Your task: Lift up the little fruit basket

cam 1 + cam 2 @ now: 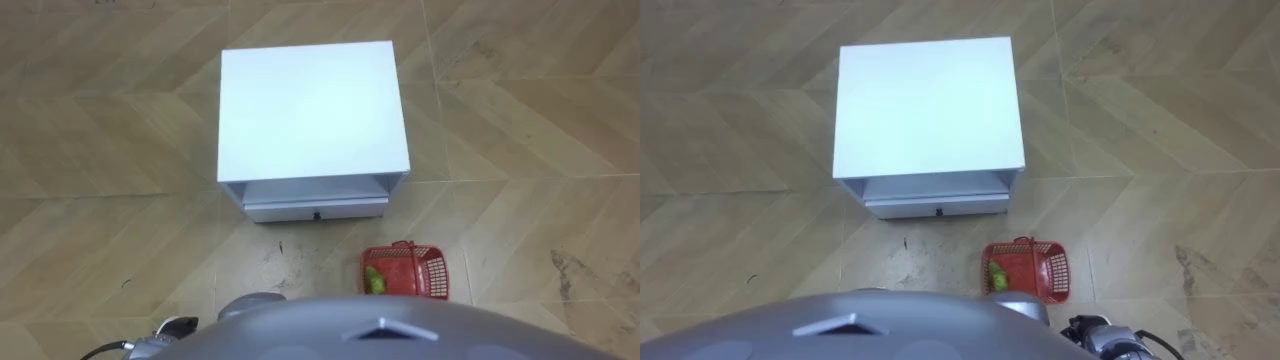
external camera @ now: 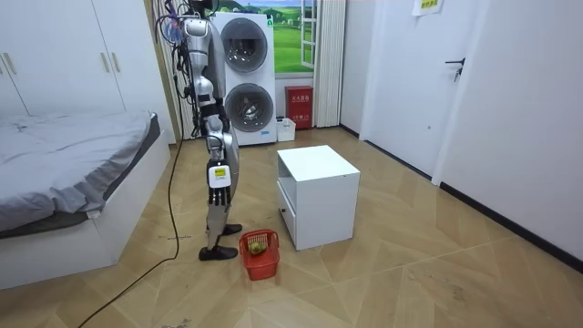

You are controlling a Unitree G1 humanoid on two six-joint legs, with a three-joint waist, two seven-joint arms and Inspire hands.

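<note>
We're standing upright, facing the white cabinet (image 1: 312, 110), and there's the fruit basket (image 1: 405, 270): on the floor (image 1: 120, 200) in front of the cabinet's drawer (image 1: 315, 209), off toward its right front corner and a little apart from it. It's upright, with something green (image 1: 373, 281) inside, so a level lift looks wise to keep the fruit from spilling. In the room view our right hand (image 2: 217, 187) hangs released and empty, well above the basket on the side away from the cabinet. Our left hand (image 1: 172, 325) peeks in, farther from the cabinet; released or clenched, we can't tell. Nothing's grasped yet, and we judge a deep bend comes first.
</note>
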